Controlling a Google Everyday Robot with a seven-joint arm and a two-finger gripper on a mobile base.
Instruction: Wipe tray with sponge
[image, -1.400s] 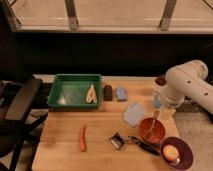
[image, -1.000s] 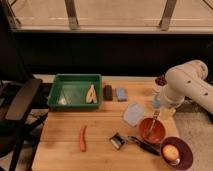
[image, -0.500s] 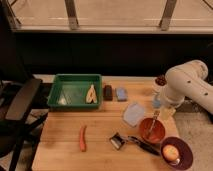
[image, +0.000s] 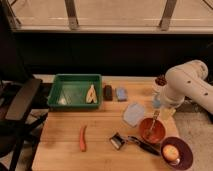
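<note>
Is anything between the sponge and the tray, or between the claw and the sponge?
A dark brown block sits between sponge and tray. Nothing visible blocks the claw, by the orange bowl.

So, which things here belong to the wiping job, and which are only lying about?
For the job: tray, sponge right of it, gripper over the table's right side.
Lying about: brown block, pale-blue cloth, carrot, dark utensil, orange bowl, purple bowl, yellowish piece inside the tray.

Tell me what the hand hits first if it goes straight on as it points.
The hand, over the right side of the wooden table, points down. It would probably land on bare wood between the pale-blue cloth and the red bowl first; depth is unclear, so maybe the bowl's rim.
</note>
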